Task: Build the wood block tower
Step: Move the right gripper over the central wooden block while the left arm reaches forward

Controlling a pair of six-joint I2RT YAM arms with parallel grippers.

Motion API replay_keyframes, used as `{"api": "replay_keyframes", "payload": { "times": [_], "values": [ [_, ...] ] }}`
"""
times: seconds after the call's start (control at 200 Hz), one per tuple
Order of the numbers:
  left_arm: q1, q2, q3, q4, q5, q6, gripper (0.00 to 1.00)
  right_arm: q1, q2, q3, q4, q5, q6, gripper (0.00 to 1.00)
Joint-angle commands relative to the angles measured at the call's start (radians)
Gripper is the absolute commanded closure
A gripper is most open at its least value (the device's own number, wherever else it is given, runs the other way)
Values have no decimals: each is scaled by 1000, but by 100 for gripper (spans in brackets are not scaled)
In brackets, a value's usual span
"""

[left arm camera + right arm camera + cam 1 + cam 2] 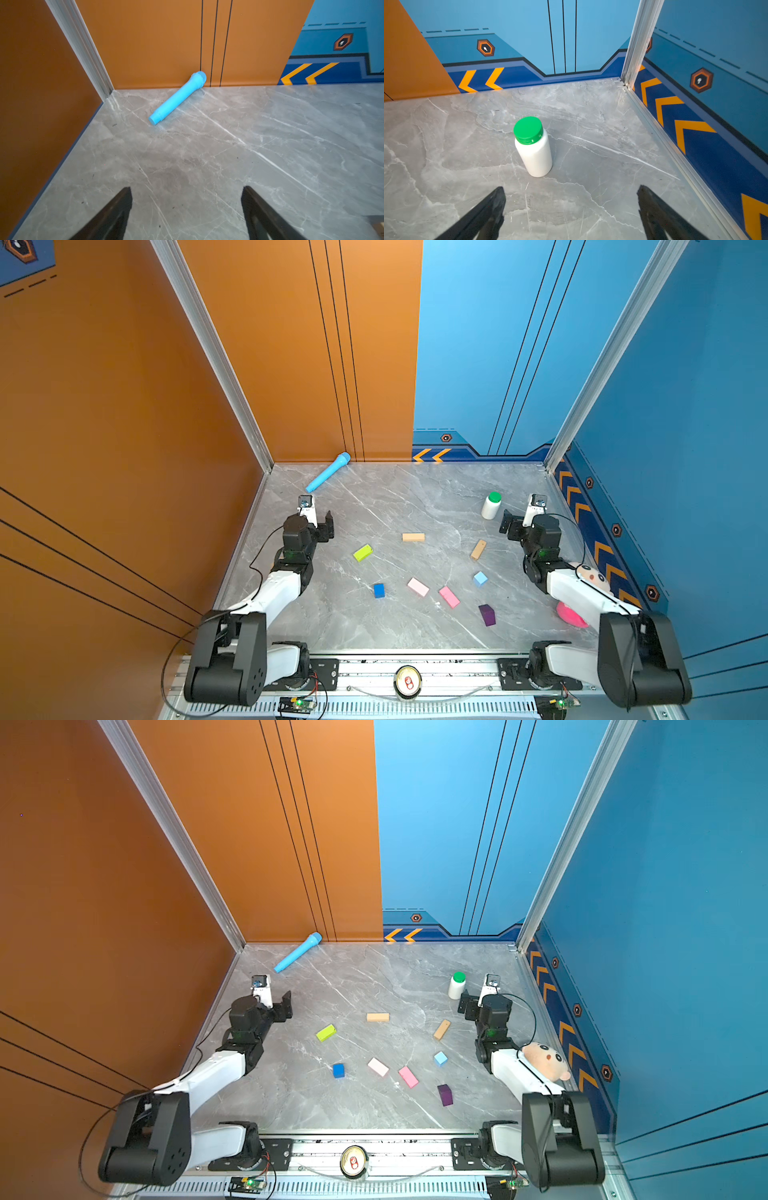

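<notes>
The wood blocks lie scattered and apart on the grey marble table in both top views: two tan bars (412, 536) (478, 549), a lime-green bar (363, 552), a dark-blue cube (378, 590), two pink bars (418, 587) (449, 597), a light-blue cube (480, 578) and a dark-purple block (487, 615). No tower is in view. My left gripper (319, 517) (187, 192) hovers at the far left, open and empty. At the far right, my right gripper (518, 519) (571, 192) is open and empty too. Both are well clear of the blocks.
A light-blue toy microphone (328, 477) (178, 97) lies by the back wall. A white bottle with a green cap (491, 506) (534, 146) stands just ahead of the right gripper. A plush toy (546, 1058) sits behind the right arm. A can (407, 682) rests on the front rail.
</notes>
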Motion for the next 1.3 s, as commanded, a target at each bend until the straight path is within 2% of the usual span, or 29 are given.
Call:
{"api": "replay_keyframes", "payload": {
  "times": [0.0,0.175,0.37,0.566,0.801,1.036,1.061,1.156,1.291],
  "values": [
    [-32,-76,86,-272,25,-63,19,29,-70,63,-257,70,43,1],
    [-99,-140,195,-464,2,-170,24,105,-148,168,-486,129,73,5],
    [-216,-146,250,-546,-59,-223,27,234,-200,244,-639,136,126,10],
    [-320,-103,261,-596,-59,-234,28,390,-160,301,-765,140,237,12],
    [-349,-86,243,-565,-48,-272,30,572,-1,380,-813,190,342,13],
    [-351,-122,228,-563,-59,-271,30,642,217,470,-769,139,417,24],
    [-351,-127,227,-564,-61,-270,30,674,241,481,-763,124,419,24],
    [-350,-137,219,-563,-65,-266,30,694,351,543,-766,98,421,23],
    [-347,-145,217,-571,-75,-260,30,720,509,670,-810,87,423,17]
  ]
}}
